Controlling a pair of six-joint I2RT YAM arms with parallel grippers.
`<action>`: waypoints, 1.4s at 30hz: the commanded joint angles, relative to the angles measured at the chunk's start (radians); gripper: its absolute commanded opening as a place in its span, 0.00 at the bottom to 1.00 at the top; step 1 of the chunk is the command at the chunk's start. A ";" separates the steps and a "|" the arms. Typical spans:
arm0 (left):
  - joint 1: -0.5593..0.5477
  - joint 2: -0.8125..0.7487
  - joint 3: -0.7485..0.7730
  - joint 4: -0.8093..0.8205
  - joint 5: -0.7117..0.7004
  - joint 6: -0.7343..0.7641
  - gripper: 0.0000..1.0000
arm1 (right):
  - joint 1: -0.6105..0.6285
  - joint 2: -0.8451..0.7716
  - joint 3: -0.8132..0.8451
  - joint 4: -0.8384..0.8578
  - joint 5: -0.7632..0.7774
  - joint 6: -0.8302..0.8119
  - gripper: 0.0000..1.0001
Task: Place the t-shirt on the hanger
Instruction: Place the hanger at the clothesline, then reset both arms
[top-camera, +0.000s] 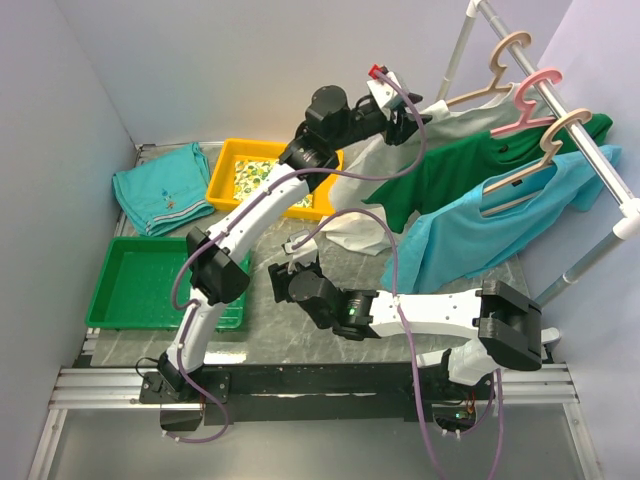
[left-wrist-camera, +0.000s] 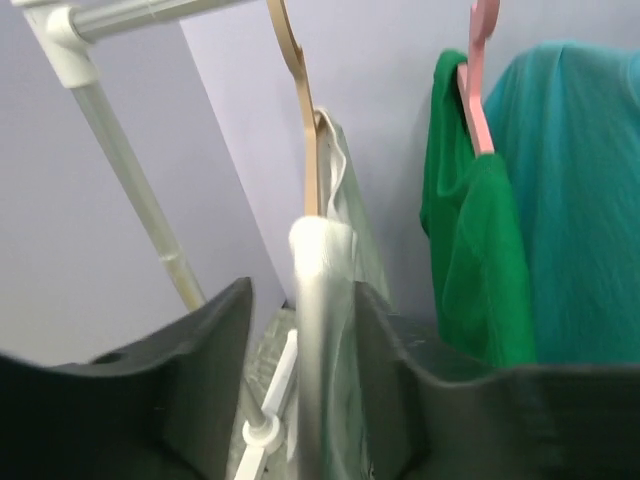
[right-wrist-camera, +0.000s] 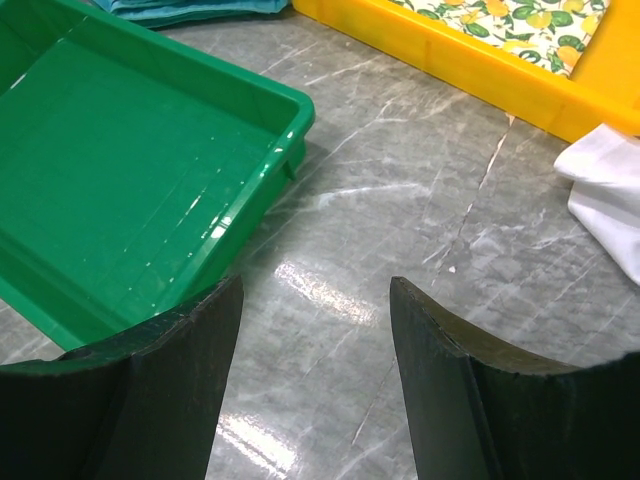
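Observation:
The white t-shirt (top-camera: 362, 172) hangs on the beige hanger (top-camera: 497, 72) at the left end of the rail, and its hem reaches the table. My left gripper (top-camera: 412, 125) is up at the shirt's shoulder. In the left wrist view a blurred fold of the t-shirt (left-wrist-camera: 325, 260) runs down between the jaws of the left gripper (left-wrist-camera: 302, 290), below the hanger (left-wrist-camera: 297, 70). The jaws stand apart, with a gap on the left side of the fold. My right gripper (top-camera: 285, 275) hovers low over the table, open and empty (right-wrist-camera: 315, 285). A corner of the t-shirt (right-wrist-camera: 605, 195) lies to its right.
A green t-shirt (top-camera: 450, 170) on a pink hanger (top-camera: 535, 95) and a light blue t-shirt (top-camera: 480, 235) hang further along the rail (top-camera: 590, 150). A green tray (top-camera: 165, 280), a yellow tray (top-camera: 222, 175) and folded teal cloth (top-camera: 160, 190) sit at the left.

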 joint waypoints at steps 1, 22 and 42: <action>-0.005 -0.079 0.009 0.112 -0.013 -0.019 0.57 | 0.009 -0.052 -0.006 0.035 0.038 -0.017 0.68; 0.171 -0.818 -0.770 0.087 -0.457 -0.371 0.96 | -0.005 -0.108 0.034 0.014 0.043 -0.065 0.75; 0.156 -1.414 -1.663 -0.381 -0.849 -0.861 0.96 | -0.077 -0.338 -0.075 -0.088 -0.097 0.109 0.84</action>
